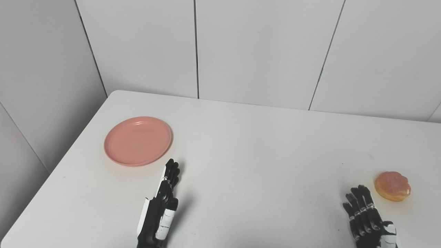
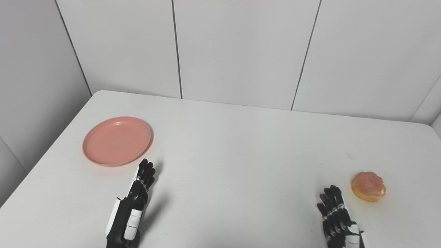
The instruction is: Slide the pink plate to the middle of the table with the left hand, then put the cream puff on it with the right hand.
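Observation:
An empty pink plate (image 1: 137, 141) lies flat on the left part of the white table (image 1: 248, 155). Just below and right of its near rim my left hand (image 1: 162, 206) hovers edge-on, fingers stretched out toward the plate, open and holding nothing, a short gap away from the rim. A round pinkish-orange cream puff (image 1: 392, 186) rests near the table's right side. My right hand (image 1: 367, 217) is low at the bottom right, fingers spread and straight, open, a little left of and below the puff without touching it.
White panelled walls (image 1: 262, 48) stand behind and to the left of the table. The table's left edge (image 1: 57, 168) runs diagonally close to the plate. A faint dark smudge (image 1: 370, 156) marks the tabletop above the puff.

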